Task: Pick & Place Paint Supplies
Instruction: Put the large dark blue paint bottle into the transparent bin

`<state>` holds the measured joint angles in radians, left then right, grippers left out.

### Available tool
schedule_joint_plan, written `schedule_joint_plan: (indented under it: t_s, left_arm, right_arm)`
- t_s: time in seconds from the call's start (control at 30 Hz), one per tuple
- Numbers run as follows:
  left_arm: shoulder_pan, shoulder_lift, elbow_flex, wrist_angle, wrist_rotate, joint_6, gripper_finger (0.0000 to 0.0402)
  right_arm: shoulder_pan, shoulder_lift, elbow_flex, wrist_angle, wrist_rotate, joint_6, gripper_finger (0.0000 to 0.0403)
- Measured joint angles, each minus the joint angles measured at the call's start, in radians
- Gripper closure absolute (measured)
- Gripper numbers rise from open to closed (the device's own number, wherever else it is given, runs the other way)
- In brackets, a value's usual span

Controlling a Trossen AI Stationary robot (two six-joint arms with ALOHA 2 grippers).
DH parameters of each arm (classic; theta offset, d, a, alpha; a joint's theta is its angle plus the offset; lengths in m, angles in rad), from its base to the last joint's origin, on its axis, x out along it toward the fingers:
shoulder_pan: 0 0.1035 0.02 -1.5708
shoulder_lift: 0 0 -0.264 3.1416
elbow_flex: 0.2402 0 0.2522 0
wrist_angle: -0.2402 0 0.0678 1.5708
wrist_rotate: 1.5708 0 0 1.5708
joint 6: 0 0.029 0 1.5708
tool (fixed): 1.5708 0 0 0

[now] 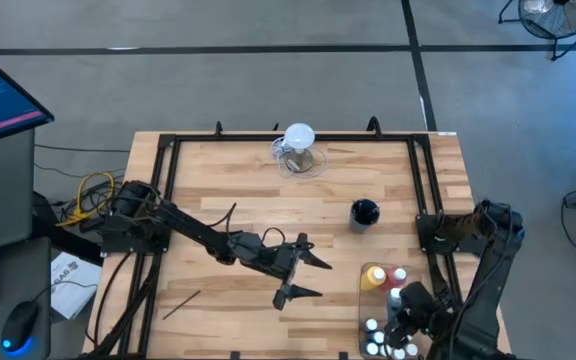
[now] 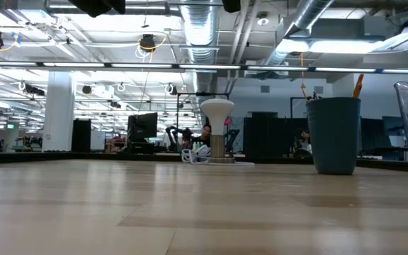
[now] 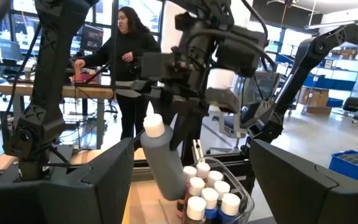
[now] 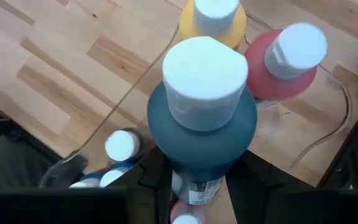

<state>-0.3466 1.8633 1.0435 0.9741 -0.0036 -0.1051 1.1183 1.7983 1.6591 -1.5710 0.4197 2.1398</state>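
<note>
A clear tray [image 1: 363,300] at the table's near right holds a yellow squeeze bottle [image 1: 373,277], a pink-red one [image 1: 398,275] and several small white-capped paint bottles [image 1: 375,338]. My right gripper [image 1: 400,312] hangs over the tray, shut on the blue squeeze bottle [image 4: 204,124]. My left gripper [image 1: 303,272] is open above the table's middle with nothing between its fingers. A thin dark paintbrush [image 1: 181,303] lies flat on the wood at the near left. My right gripper pinches the blue bottle's body just below its shoulder [image 4: 197,165], one finger [image 4: 157,180] on each side. The fingers come from above, slanting down. The bottle [image 3: 161,158] leans with its white cap [image 3: 153,124] up. Its lower end shows beside the small bottles.
A dark cup [image 1: 365,213] with a brush handle [image 2: 358,85] sticking out stands right of centre. A lamp with a white round top [image 1: 298,145] stands at the far edge. Black rails [image 1: 163,200] run along the table's sides. A person [image 3: 126,56] works beyond the table.
</note>
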Motion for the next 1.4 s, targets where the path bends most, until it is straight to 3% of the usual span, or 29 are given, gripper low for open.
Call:
schedule_joint_plan:
  t_s: [0.37,0.57,0.77,1.13,1.4]
  left_arm:
    - [0.000,0.000,0.000,0.000,0.000,0.004,0.0124]
    - [0.000,0.000,0.000,-0.005,0.000,0.004,0.0124]
    - [0.000,0.000,0.000,-0.006,-0.001,0.004,0.0124]
    - [0.000,0.002,-0.014,-0.005,-0.027,0.004,0.0124]
    - [0.000,0.002,-0.014,0.000,-0.032,0.003,0.0124]
  right_arm:
    - [0.014,0.023,-0.146,0.000,0.106,0.065,0.0293]
    - [0.015,0.023,-0.211,0.010,0.105,0.087,0.0296]
    - [0.024,0.023,-0.223,0.011,0.110,0.087,0.0297]
    - [0.041,0.023,-0.223,0.012,0.248,0.079,0.0297]
    - [0.039,0.121,-0.224,0.032,0.283,0.083,0.0297]
